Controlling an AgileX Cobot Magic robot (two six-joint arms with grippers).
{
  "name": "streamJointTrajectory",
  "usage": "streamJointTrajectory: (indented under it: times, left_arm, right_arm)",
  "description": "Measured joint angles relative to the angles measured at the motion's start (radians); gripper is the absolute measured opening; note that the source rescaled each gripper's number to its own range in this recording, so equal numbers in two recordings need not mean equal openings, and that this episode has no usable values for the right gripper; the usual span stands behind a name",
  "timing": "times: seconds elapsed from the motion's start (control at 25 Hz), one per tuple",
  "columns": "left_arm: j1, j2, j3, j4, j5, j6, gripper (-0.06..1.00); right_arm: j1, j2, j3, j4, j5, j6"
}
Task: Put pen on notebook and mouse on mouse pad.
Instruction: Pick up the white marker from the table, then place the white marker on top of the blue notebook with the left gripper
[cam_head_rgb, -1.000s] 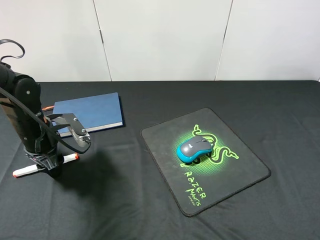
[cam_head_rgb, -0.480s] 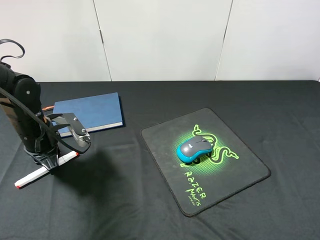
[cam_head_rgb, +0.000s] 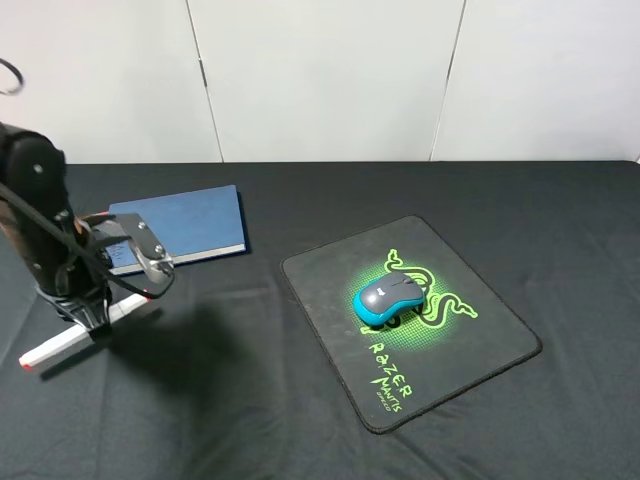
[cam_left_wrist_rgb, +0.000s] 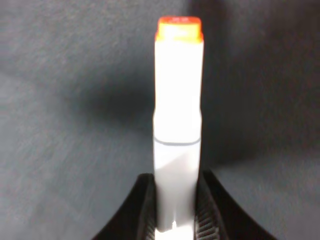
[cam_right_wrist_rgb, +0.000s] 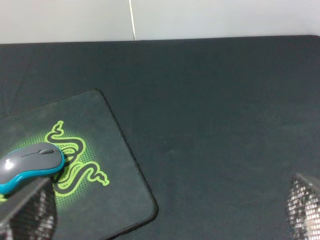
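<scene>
While tight on pen (cam_head_rgb: 52, 347), left arm (cam_head_rgb: 42, 225) upright.

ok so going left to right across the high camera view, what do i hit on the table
pen, held in the left end effector → notebook → mouse pad, with the mouse sitting on it

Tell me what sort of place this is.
Probably a robot test bench staged as a desk: a table draped in black cloth, bare white wall panels behind it, and a robot arm beside a notebook, mouse and mouse pad.
</scene>
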Motion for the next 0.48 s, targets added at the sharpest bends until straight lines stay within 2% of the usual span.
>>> streamJointTrajectory:
  times: [0.28, 0.48]
  left_arm:
    - [0.0, -0.176, 0.0, 0.0, 0.086, 0.0, 0.0]
    - [0.0, -0.228, -0.067, 0.0, 0.223, 0.0, 0.0]
  right_arm:
    - [0.0, 0.0, 0.0, 0.0, 0.0, 0.0]
    - [0.0, 0.0, 0.0, 0.0, 0.0, 0.0]
